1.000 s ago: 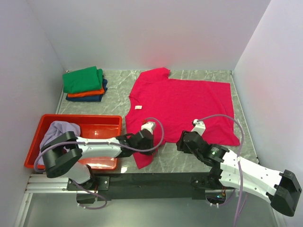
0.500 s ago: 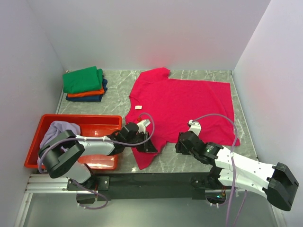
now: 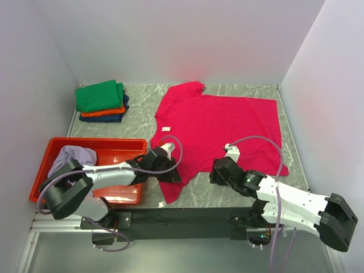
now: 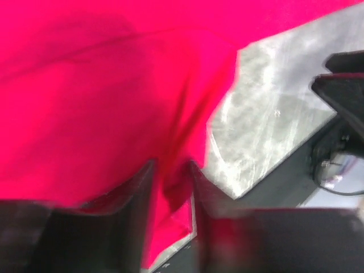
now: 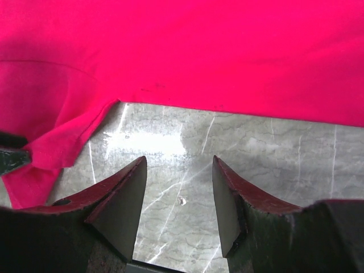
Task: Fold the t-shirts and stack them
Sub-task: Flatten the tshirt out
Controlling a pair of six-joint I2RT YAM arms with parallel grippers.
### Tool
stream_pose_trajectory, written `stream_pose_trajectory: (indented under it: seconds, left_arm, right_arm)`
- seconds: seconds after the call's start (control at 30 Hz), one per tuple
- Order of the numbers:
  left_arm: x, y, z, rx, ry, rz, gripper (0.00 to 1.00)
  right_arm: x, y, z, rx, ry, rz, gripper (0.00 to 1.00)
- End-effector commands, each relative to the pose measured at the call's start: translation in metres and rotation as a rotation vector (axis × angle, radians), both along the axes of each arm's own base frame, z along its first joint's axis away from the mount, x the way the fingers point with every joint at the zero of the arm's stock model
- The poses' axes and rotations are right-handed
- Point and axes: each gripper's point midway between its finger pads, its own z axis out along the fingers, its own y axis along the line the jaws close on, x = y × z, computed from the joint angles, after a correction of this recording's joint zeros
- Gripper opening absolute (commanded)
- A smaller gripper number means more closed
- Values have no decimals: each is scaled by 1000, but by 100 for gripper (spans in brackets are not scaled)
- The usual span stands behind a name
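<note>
Down near the front edge of the desk [image 3: 213, 194], the left hand [image 4: 170, 166] is opening around a fold of the crimson-pink t-shirt [image 3: 222, 122], at the sleeve that lies nearest the arms. The right hand [image 5: 179, 165] is open with nothing between its fingers. It sits low over bare marble just off the shirt's near hem, beside that sleeve. The rest of the crimson-pink shirt lies spread flat across the middle of the desk towards the far edge. At the near left, a red tray [image 3: 122, 143] holds the crumpled lavender t-shirt [image 3: 71, 156]. In the far left corner is a folded stack: green t-shirt [image 3: 99, 95] on top, orange t-shirt [image 3: 102, 111] below it, dark blue t-shirt [image 3: 108, 118] at the bottom.
</note>
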Motion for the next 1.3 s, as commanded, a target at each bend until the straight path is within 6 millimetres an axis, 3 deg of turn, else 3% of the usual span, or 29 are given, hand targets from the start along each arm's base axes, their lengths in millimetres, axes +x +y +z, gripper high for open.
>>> stream_pose_trajectory:
  seconds: [0.0, 0.07, 0.2, 0.37, 0.47, 0.6, 0.77, 1.27]
  left_arm:
    - [16, 14, 3, 102, -65, 56, 44]
    - [22, 22, 7, 137, -96, 96, 53]
    - [31, 26, 32, 204, -212, 155, 54]
    - [15, -1, 80, 197, -385, 157, 55]
    - [4, -16, 86, 178, -406, 121, 53]
    - [-19, -43, 70, 182, -384, 28, 54]
    - [-35, -75, 67, 175, -397, -60, 60]
    - [-30, -76, 17, 303, -389, -85, 63]
  right_arm:
    - [11, 13, 16, 35, -39, 10, 57]
    - [10, 13, 14, 36, -35, 11, 57]
    - [9, 11, 14, 34, -37, 5, 57]
    - [10, 7, 16, 29, -46, -14, 57]
    - [10, -1, 17, 15, -56, -42, 57]
    - [14, -8, 25, 22, -82, -79, 58]
    - [19, -13, 33, 31, -105, -95, 59]
    - [16, -21, 36, 53, -118, -110, 59]
